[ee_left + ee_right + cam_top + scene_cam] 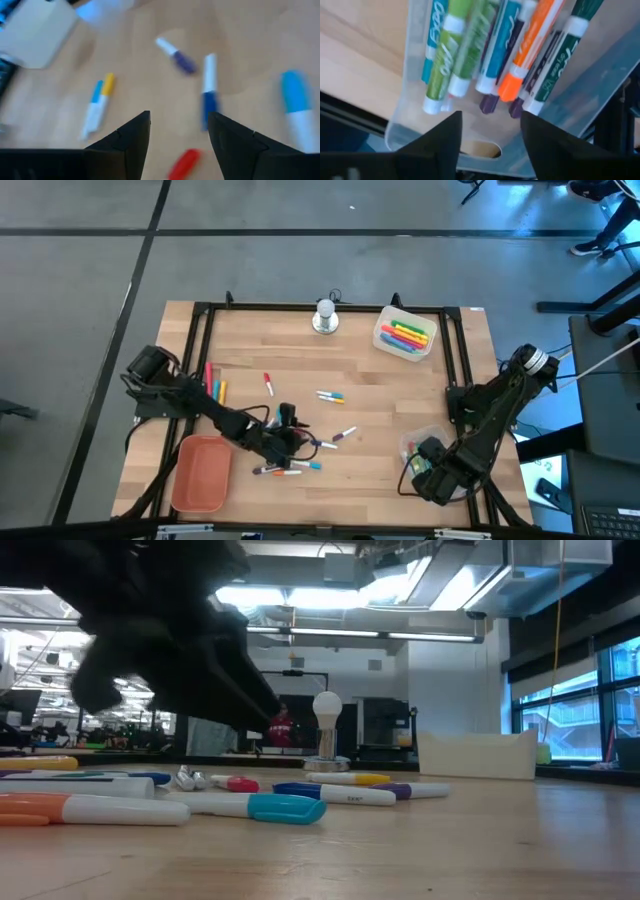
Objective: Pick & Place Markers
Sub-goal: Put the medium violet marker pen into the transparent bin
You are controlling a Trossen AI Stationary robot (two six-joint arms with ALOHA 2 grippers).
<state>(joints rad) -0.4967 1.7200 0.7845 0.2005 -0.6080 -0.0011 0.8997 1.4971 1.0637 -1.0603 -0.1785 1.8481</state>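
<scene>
Right gripper point(487, 132), jaws apart and empty, hangs directly over markers point(490, 50) lying in the clear bin point(407, 125) at the tabletop's right front edge. Left gripper point(177, 137), jaws apart and empty, hovers above loose markers point(209, 90) near the front edge.

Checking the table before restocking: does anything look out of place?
Yes: markers lie scattered loose across the table's middle rather than in the clear bins. The orange tray looks empty. Nothing looks damaged.

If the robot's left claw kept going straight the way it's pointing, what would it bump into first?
Probably the red-capped marker lying on the table between the open fingers of the left gripper. Just beyond lies a blue-capped marker. Depth is hard to judge, so take this as likely, not certain.
</scene>
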